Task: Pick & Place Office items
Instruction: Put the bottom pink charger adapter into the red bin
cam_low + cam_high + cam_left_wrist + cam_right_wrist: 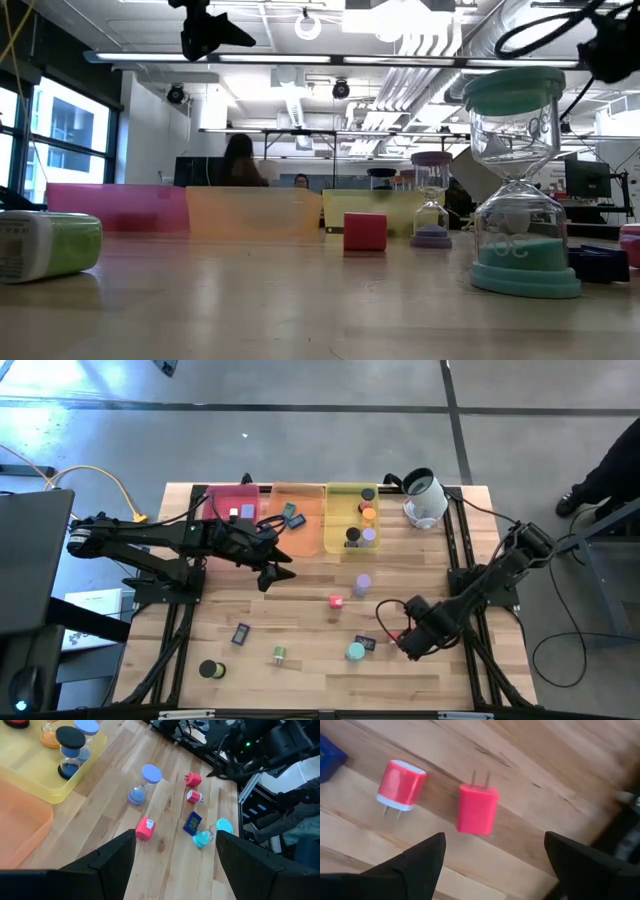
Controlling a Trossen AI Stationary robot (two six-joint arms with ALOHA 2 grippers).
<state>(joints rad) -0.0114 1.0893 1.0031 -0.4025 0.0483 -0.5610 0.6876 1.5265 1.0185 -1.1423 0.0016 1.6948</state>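
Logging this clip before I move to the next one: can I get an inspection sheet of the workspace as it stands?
Surface: wooden table, bare planks between items.
Job's things: two red plug adapters under the right arm; red cube, purple sand timer, teal sand timer loose; several timers in the yellow tray.
Clutter: white rounded device at the back edge.
Grippers: left pincer open, raised near the trays; right pincer open above the adapters.
Cables: red loop by the right arm; yellow cable off the table.
Surroundings: people seated behind the table.

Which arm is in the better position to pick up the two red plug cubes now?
Probably the right. The right gripper hangs open directly over one of the two red plug cubes, seen between its fingers. The left gripper hovers open farther away, near the trays.
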